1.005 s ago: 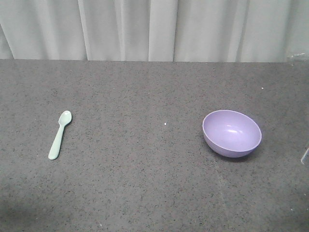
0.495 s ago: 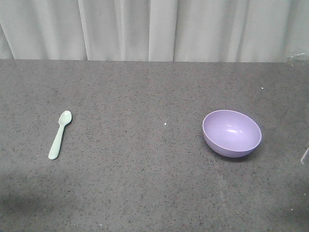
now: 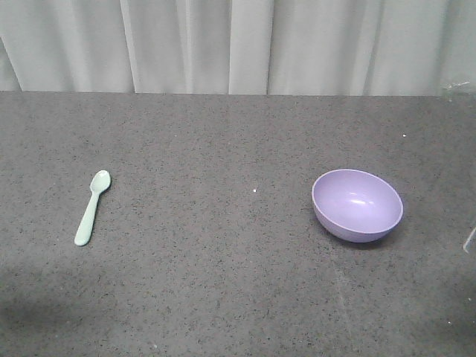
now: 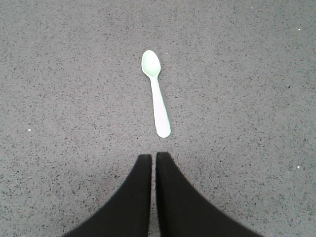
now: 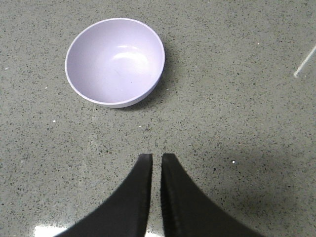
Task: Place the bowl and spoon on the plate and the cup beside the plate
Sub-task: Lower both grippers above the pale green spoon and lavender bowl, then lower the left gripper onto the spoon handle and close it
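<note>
A pale mint-green spoon lies on the grey speckled table at the left, bowl end pointing away. In the left wrist view the spoon lies just ahead of my left gripper, which is shut and holds nothing. A lavender bowl sits upright on the right side of the table. The right wrist view shows the bowl ahead and to the left of my right gripper, slightly open and empty. The plate and the cup are out of view. Neither gripper shows in the front view.
A white curtain hangs behind the table's far edge. A thin pale object shows at the right border of the front view, and a white streak crosses the right wrist view's right edge.
A soft shadow still lies over the table's lower left corner. The spoon and bowl have not moved.
</note>
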Controlling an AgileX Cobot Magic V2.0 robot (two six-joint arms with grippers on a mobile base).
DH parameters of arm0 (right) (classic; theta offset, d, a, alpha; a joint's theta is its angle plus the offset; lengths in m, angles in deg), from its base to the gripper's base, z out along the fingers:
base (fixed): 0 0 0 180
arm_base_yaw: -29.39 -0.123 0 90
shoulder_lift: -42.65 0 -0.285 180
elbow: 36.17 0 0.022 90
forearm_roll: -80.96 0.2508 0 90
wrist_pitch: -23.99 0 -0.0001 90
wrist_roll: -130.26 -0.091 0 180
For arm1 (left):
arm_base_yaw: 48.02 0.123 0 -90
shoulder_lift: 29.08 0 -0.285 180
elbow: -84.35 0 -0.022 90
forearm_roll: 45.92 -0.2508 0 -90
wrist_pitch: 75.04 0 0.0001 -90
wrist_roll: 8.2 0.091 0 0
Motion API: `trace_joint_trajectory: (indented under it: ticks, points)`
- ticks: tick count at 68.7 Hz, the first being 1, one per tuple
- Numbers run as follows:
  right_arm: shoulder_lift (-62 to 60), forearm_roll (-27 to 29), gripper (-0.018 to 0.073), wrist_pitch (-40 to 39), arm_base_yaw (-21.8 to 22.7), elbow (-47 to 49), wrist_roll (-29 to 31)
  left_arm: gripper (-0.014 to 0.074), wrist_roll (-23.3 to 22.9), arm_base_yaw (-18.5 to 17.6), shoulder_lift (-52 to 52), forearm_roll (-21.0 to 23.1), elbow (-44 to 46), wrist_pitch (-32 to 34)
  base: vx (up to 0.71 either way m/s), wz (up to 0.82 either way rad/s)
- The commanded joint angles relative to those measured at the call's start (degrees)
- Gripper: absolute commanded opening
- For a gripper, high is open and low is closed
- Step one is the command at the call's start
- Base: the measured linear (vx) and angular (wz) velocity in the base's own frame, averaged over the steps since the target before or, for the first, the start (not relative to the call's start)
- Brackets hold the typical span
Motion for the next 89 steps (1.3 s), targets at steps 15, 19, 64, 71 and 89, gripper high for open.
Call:
trace_joint_trajectory:
  ticks: [15, 19, 64, 71, 89]
  points:
    - [-0.21, 0.00, 0.0370, -3.05, 0.49, 1.86, 3.24, 0.0285, -0.76, 0.03, -0.16, 0.69, 1.94, 2.88, 0.00, 0.00]
    - [-0.21, 0.00, 0.0432, -3.05, 0.49, 1.86, 3.18, 0.0358, -0.76, 0.03, -0.16, 0.69, 1.94, 2.88, 0.00, 0.00]
    - [-0.21, 0.42, 0.0580, -3.27, 0.49, 1.86, 2.84, 0.0556, -0.59, 0.03, 0.75, 0.69, 1.94, 3.83, 0.00, 0.00]
    - [-0.21, 1.11, 0.0580, -3.34, 0.49, 1.86, 2.84, 0.0552, -0.59, -0.07, 2.85, 0.69, 1.94, 4.51, 0.00, 0.00]
    - [-0.21, 1.60, 0.0580, -3.81, 0.49, 1.86, 2.84, 0.0552, 0.67, -0.07, 10.71, 3.41, 1.94, 6.33, 0.00, 0.00]
